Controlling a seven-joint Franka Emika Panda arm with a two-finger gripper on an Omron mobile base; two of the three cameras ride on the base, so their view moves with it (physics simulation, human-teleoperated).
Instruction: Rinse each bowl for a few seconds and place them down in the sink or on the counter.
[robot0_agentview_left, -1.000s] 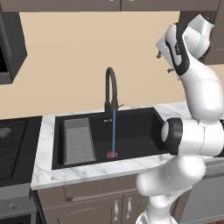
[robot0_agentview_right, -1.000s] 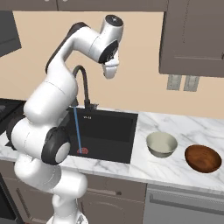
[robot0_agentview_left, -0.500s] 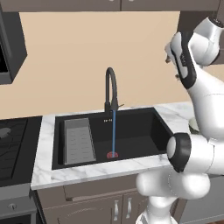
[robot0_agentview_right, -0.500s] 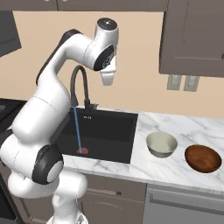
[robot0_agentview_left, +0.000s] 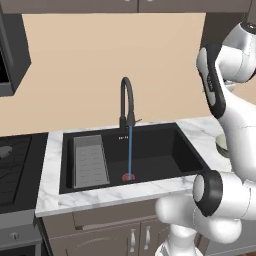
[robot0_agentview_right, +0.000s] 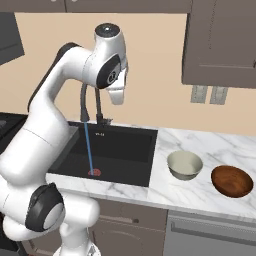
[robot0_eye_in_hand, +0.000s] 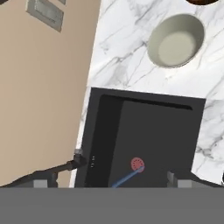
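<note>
Currently high over sink (robot0_agentview_right: 131, 145), gripper (robot0_eye_in_hand: 111, 183) spread wide, holding nothing. Water stream running from faucet (robot0_agentview_left: 126, 102) onto red drain (robot0_agentview_left: 128, 176). Cream bowl (robot0_agentview_right: 184, 165), greenish inside, upright on counter (robot0_agentview_right: 165, 187) right of sink; wood-brown bowl (robot0_agentview_right: 232, 181) just beside it.

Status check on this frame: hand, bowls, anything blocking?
Hand open, empty, high above the sink. Cream bowl and brown bowl on the counter, untouched. Water running from the faucet. Nothing blocking.
</note>
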